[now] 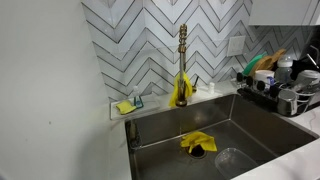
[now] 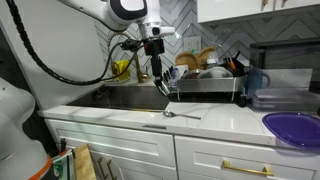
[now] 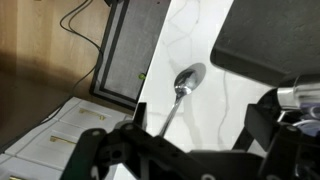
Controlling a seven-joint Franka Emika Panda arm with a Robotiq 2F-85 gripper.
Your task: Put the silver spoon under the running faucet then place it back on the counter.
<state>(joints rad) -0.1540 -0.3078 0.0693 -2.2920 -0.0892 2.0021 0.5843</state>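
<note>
Over the white worktop [image 2: 230, 122] the robot arm [image 2: 100, 10] hangs with its jaws wide open and empty. The silver spoon [image 3: 181, 92] lies flat on the worktop just below them. Its handle runs back between the jaws and its bowl points away.

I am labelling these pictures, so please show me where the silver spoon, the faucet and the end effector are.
silver spoon [image 3: 187, 82], wrist view, on its bowl.
faucet [image 1: 183, 52], an exterior view, on its vertical stem.
end effector [image 2: 165, 90], an exterior view, midway between its fingertips.
</note>
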